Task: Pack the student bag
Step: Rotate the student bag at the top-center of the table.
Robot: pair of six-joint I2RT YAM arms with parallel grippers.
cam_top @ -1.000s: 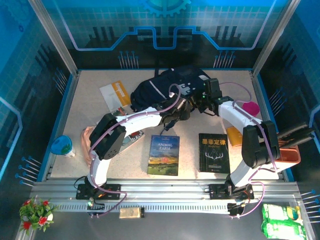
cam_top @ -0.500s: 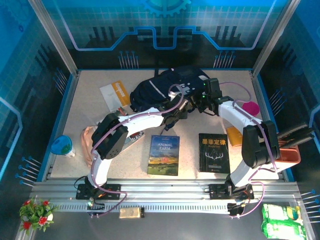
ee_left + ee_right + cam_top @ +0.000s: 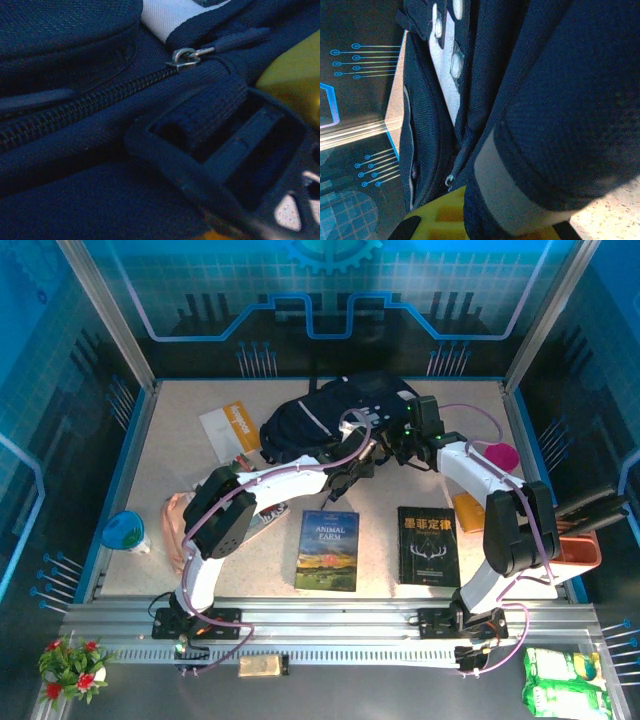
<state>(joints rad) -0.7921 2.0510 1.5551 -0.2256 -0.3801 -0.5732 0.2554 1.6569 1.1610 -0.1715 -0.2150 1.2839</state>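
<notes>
Navy fabric, soft and floppy: the student bag (image 3: 320,415) slumps at the far middle of the table (image 3: 260,575). The right gripper (image 3: 398,445) is pinched tight on a fold of it. The left gripper (image 3: 348,468) noses at the zipper pull (image 3: 185,56), finger spread impossible to tell. Best hold looks like that metal pull.

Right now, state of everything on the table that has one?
student bag: on the table, visible zipper stretch closed
Animal Farm book: closed, flat, cover up
black book: closed, flat, cover up
left gripper: at the bag, opening unclear
right gripper: shut on bag fabric
</notes>
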